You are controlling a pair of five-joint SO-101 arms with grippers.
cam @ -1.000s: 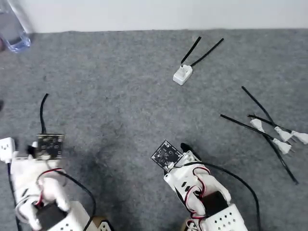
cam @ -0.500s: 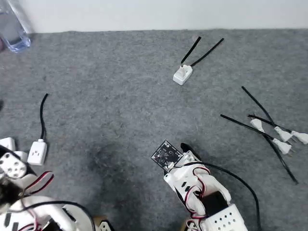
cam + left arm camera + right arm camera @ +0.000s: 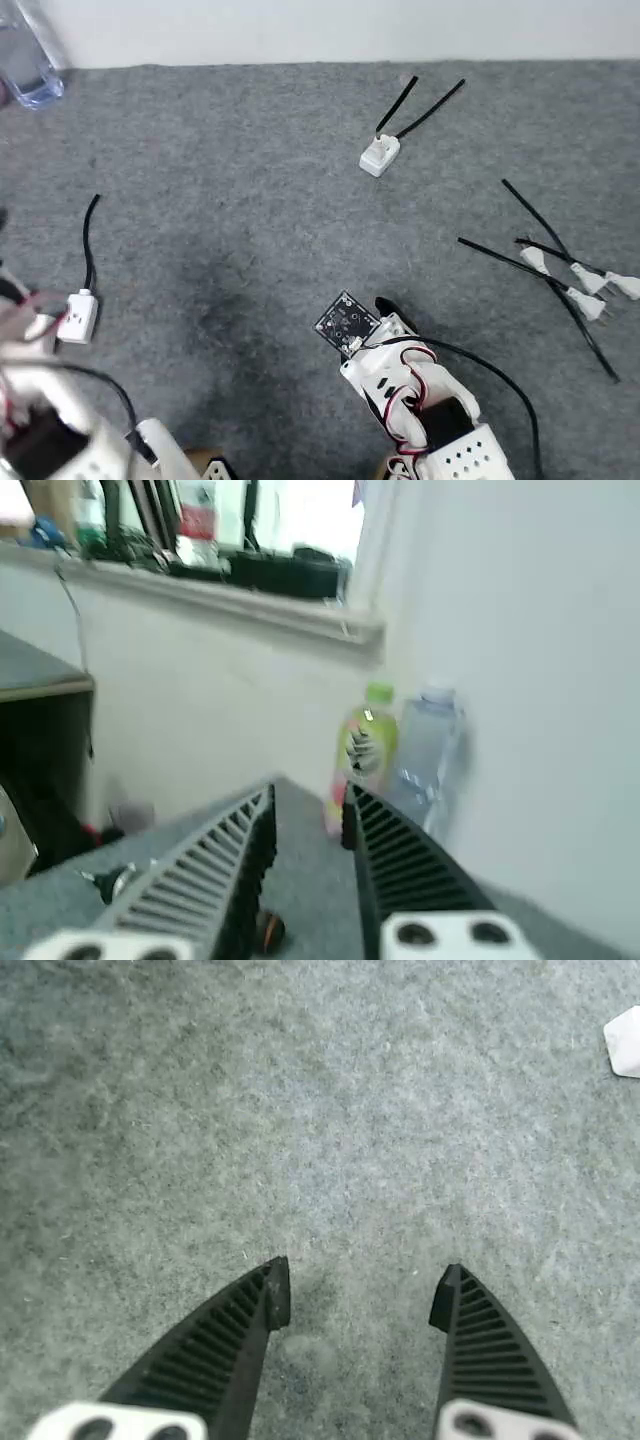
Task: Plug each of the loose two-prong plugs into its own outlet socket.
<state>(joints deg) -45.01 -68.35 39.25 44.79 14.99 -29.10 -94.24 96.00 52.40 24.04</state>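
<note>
A white outlet socket with a black cord lies at the left of the grey carpet. A second white socket with two black cords sits at the far middle. Several loose white two-prong plugs on black cords lie in a heap at the right. My right gripper rests low at the near middle, open over bare carpet, well short of the far socket, whose corner shows white. My left arm is at the near left corner; its gripper points up at the room, slightly open and empty.
A clear plastic bottle stands at the far left corner by the white wall. The left wrist view shows a green-capped bottle and a clear one against a wall. Open carpet lies between the sockets and the plugs.
My left arm has lifted up from over the left socket, uncovering the socket, and its wrist has tilted upward. The right arm has not moved.
</note>
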